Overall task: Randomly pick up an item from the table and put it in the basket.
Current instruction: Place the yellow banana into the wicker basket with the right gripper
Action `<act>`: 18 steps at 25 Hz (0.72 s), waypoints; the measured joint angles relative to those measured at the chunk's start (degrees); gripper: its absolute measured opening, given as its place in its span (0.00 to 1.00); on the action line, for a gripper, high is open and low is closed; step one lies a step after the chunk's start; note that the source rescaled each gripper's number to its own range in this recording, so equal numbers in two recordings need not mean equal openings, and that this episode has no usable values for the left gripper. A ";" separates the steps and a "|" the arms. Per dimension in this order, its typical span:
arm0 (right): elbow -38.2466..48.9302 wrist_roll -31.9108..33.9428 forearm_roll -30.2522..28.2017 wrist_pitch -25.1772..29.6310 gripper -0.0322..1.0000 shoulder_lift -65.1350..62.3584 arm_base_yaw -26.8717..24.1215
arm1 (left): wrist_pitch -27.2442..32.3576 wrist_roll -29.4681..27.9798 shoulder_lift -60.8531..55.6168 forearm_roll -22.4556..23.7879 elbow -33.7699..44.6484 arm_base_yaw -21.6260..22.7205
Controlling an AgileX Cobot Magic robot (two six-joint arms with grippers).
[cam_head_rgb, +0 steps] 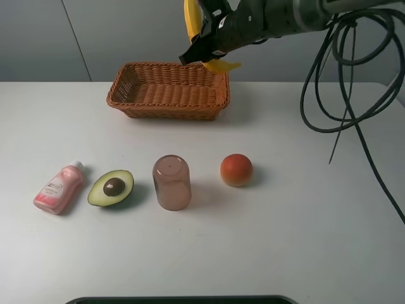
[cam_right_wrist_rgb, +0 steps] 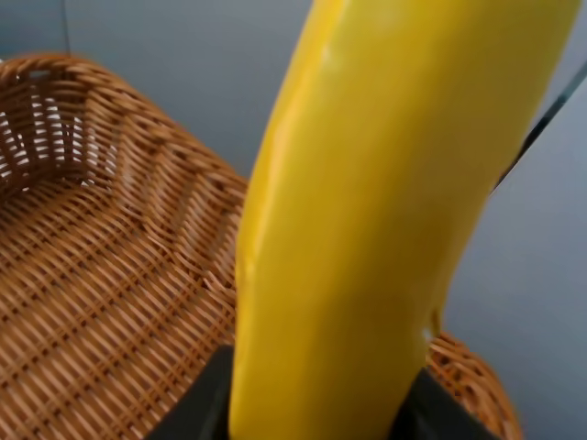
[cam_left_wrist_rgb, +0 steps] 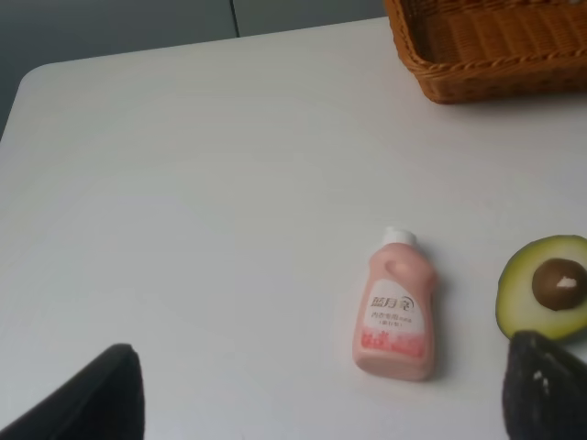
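My right gripper (cam_head_rgb: 204, 45) is shut on the yellow banana (cam_head_rgb: 190, 19) and holds it in the air above the back right part of the brown wicker basket (cam_head_rgb: 142, 95). In the right wrist view the banana (cam_right_wrist_rgb: 367, 202) fills the middle, with the basket's weave (cam_right_wrist_rgb: 101, 302) below it. The basket stands at the back of the white table (cam_head_rgb: 304, 209) and looks empty. My left gripper is out of the exterior view; in the left wrist view its dark fingertips (cam_left_wrist_rgb: 541, 385) stand wide apart with nothing between them.
In a row across the table lie a pink bottle (cam_head_rgb: 58, 189), a halved avocado (cam_head_rgb: 111, 187), an upturned brownish cup (cam_head_rgb: 171, 182) and a round orange-red fruit (cam_head_rgb: 236, 170). Black cables (cam_head_rgb: 345, 95) hang at the right. The bottle (cam_left_wrist_rgb: 396, 307) and avocado (cam_left_wrist_rgb: 547, 284) show in the left wrist view.
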 joint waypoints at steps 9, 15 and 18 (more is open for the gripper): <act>-0.51 -0.78 0.89 -8.35 0.04 6.45 0.58 | 0.00 0.00 0.00 0.00 0.00 0.00; -0.64 -1.05 0.78 -8.73 0.04 6.82 0.93 | 0.00 0.00 0.00 0.00 0.00 0.00; -0.64 -1.14 0.78 -8.38 0.04 6.82 1.58 | 0.00 -0.11 0.00 0.00 0.00 0.00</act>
